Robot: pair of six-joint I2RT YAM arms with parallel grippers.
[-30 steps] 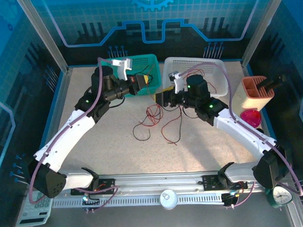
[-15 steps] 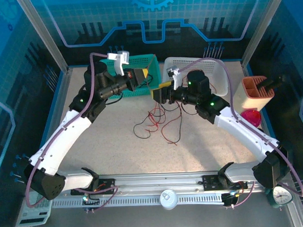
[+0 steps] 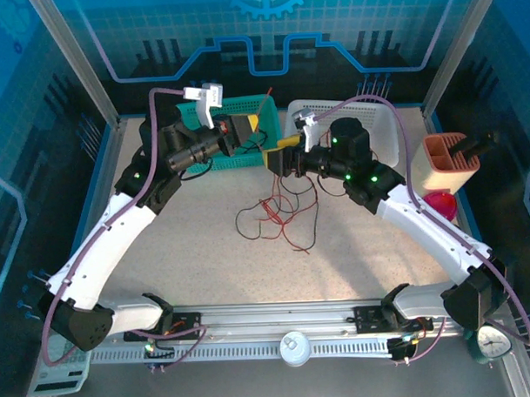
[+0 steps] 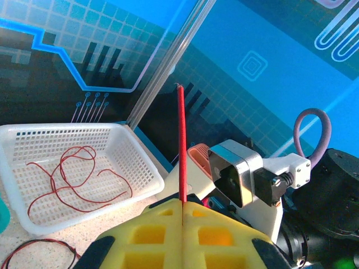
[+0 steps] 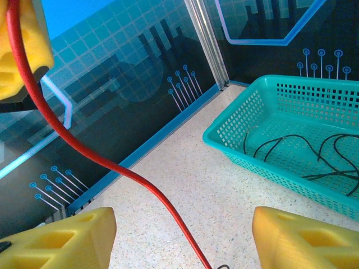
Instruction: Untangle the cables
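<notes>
The left claw is clamped shut on a red cable. The strand slopes down between the pads of the wide-open right claw, just right of it, toward the tangle lying nearer on the worktop.

Tangled cables lie on the table.

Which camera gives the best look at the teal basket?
The right wrist view: the teal basket sits near and unobstructed, black cables lying inside. In the top external view the left arm covers much of the basket.
</notes>
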